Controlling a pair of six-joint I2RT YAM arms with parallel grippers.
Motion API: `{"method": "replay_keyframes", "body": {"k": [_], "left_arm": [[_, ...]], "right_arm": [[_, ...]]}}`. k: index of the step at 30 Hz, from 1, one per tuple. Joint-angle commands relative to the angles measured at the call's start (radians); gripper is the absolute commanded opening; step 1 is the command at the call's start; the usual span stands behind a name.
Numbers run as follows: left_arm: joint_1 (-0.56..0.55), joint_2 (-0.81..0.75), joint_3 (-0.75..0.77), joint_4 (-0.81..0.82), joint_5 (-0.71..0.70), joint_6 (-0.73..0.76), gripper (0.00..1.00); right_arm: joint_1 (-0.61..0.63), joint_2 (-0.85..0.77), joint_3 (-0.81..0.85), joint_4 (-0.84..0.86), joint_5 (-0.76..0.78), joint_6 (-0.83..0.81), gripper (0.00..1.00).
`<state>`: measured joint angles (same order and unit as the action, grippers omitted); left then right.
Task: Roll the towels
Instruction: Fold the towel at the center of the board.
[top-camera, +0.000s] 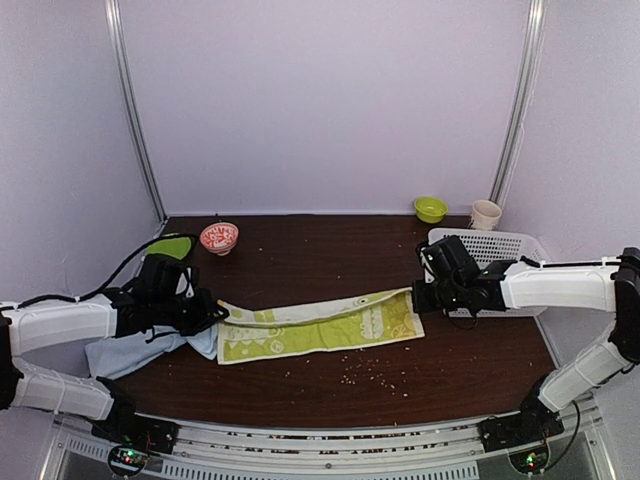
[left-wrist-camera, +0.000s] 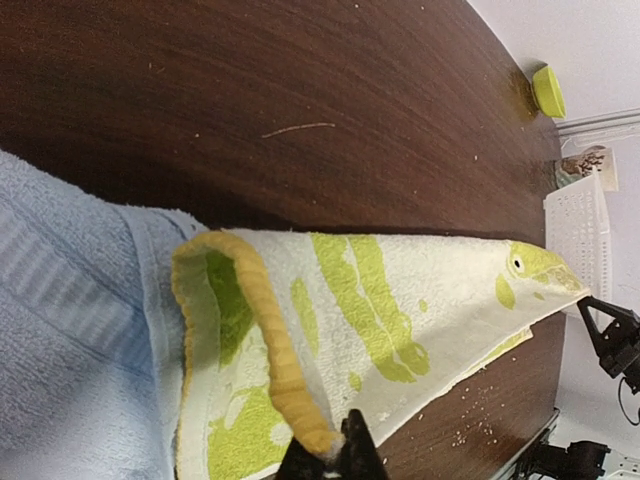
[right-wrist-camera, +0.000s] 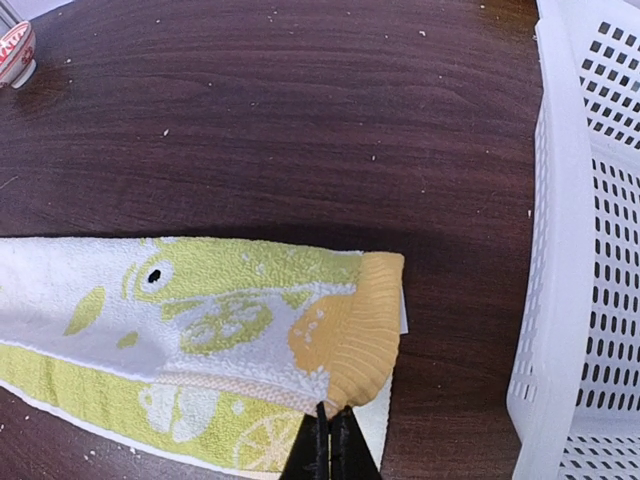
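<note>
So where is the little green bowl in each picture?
Top external: green bowl at the far edge, right of middle, just behind the white basket.
Left wrist: top right corner, above the basket.
Right wrist: not in it; the basket fills the right side.
Shared landmark: the basket.

In the overhead view the plain pale blue cloth towel lies partly under the left arm and under the left end of the lime-green and cream printed towel, so its full outline is hidden. In the left wrist view it runs off the left and bottom edges. Each wrist view shows the tips of its own gripper at the bottom edge: the left gripper and the right gripper. The white perforated plastic basket is cut off by the right edge, and the red-and-white patterned bowl by the left. The pale specks on the dark wooden table are too small to identify.
</note>
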<state>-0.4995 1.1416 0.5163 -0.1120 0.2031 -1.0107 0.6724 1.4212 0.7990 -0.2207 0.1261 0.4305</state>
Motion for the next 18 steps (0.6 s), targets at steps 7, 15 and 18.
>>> {"method": "replay_keyframes", "body": {"k": [7, 15, 18], "left_arm": [[-0.014, -0.081, -0.036, -0.038, -0.033, -0.014, 0.0], [-0.038, -0.06, -0.067, -0.015, -0.038, -0.025, 0.0], [-0.053, -0.054, -0.067, -0.015, -0.04, -0.026, 0.0]], "right_arm": [[0.062, -0.066, -0.056, -0.028, -0.006, 0.033, 0.0], [0.064, -0.054, -0.087, -0.012, 0.013, 0.054, 0.0], [0.064, -0.046, -0.091, -0.01, 0.014, 0.061, 0.0]]}}
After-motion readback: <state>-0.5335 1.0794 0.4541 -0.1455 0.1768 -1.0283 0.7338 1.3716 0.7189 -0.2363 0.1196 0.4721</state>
